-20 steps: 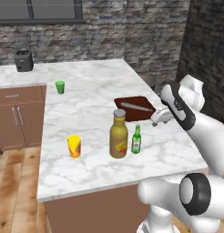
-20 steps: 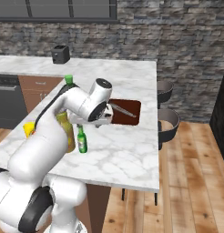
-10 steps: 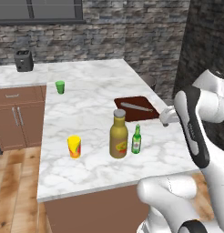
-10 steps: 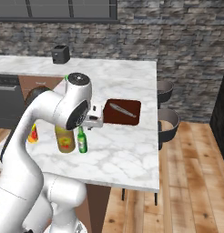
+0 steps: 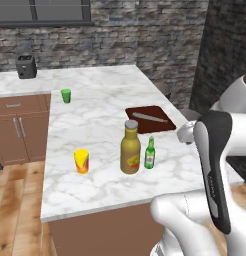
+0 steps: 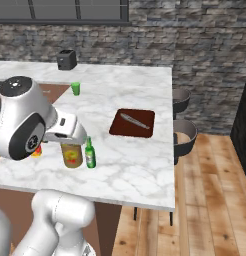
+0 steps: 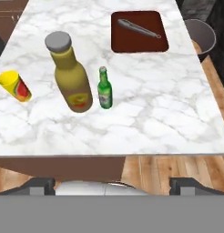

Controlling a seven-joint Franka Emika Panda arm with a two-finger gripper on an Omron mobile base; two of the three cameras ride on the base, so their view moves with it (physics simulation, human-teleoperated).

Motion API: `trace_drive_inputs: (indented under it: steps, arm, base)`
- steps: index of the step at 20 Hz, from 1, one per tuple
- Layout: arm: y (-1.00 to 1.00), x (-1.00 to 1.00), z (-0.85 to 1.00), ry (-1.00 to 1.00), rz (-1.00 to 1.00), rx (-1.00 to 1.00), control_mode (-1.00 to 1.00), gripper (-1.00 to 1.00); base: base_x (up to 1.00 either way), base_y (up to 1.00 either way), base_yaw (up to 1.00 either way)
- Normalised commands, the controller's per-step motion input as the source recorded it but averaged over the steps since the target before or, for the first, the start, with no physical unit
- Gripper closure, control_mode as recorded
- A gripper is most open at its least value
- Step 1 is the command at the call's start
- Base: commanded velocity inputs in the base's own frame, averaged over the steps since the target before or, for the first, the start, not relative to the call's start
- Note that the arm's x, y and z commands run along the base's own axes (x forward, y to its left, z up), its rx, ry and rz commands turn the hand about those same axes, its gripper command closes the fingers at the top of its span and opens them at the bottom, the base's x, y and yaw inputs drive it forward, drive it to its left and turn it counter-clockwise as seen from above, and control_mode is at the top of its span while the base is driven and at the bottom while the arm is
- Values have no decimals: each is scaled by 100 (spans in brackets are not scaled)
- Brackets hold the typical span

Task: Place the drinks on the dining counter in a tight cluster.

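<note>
Bottles stand together on the dining counter (image 5: 100, 125), toward the near edge: the big mustard-amber bottle (image 5: 130, 153) upright with the slim green bottle (image 5: 150, 153) just beside it, close but seemingly not touching. In the hand view the same pair appears as amber bottle (image 7: 70, 74) and green bottle (image 7: 104, 88), with bare marble between them and the near edge. The small pale-blue drink cannot be made out in these pictures.

The gripper (image 7: 112, 184) hangs back over the near edge, clear of both bottles, its finger tips (image 7: 38, 185) set wide apart and holding nothing. By the look of it, two drinks are already gathered and the step in hand is pulling away to fetch the last one. The next move calls for finding that bottle, then setting it down close against the pair without knocking the thin green one over.

Other things sit well apart from the cluster: a yellow cup (image 5: 82, 161) near the left edge, a small green cup (image 5: 66, 95) toward the far left, a dark cutting board (image 5: 150, 118) with a knife (image 5: 150, 117) by the right edge.

Compared with a second ago, the arm has swung back from above the cutting board toward the base, while the bottles, cups and board have not shifted.
</note>
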Motion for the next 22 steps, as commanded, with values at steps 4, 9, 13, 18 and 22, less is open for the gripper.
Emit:
trace_drive_inputs:
  steps: [4,9,13,18,22]
  arm:
    - [8,-51,65,0,-4,-4,-100,-100]
    - [0,-5,4,-1,0,0,-100,-100]
    - [0,-11,0,0,0,0,-100,-100]
    - [0,-44,0,-1,0,0,100,-100]
    - [0,0,0,0,0,0,100,-100]
  base:
    - [0,0,0]
    - [0,0,0]
    - [0,0,0]
    - [-40,1,1]
    - [-100,23,10]
